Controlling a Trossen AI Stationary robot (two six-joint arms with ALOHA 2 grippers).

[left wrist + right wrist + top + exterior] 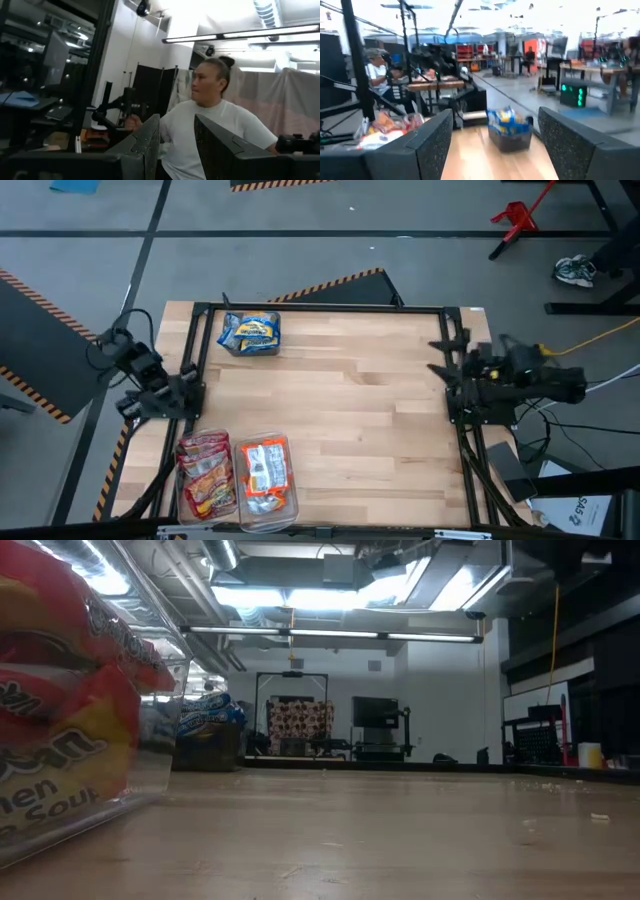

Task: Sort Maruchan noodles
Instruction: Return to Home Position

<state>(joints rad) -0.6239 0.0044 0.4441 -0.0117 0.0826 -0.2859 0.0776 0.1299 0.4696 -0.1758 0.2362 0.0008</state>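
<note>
The Maruchan noodles lie in three clear bins on the wooden table. Blue-and-yellow packets (250, 333) fill the bin at the far left, which also shows as the blue bin (507, 127) ahead of my right gripper. Red-and-yellow packets (207, 475) and orange-and-white packets (267, 470) sit in two bins side by side at the near left edge. My left gripper (175, 145) hovers at the table's left edge (185, 390), open and holding nothing. My right gripper (495, 145) hovers at the right edge (445, 358), open wide and holding nothing.
A black metal frame (320, 308) runs round the table top. The middle and right of the wooden top (370, 410) show bare boards. A person in a white shirt (210, 120) stands beyond the table in the left wrist view. Red packets (60, 690) loom close in the low view.
</note>
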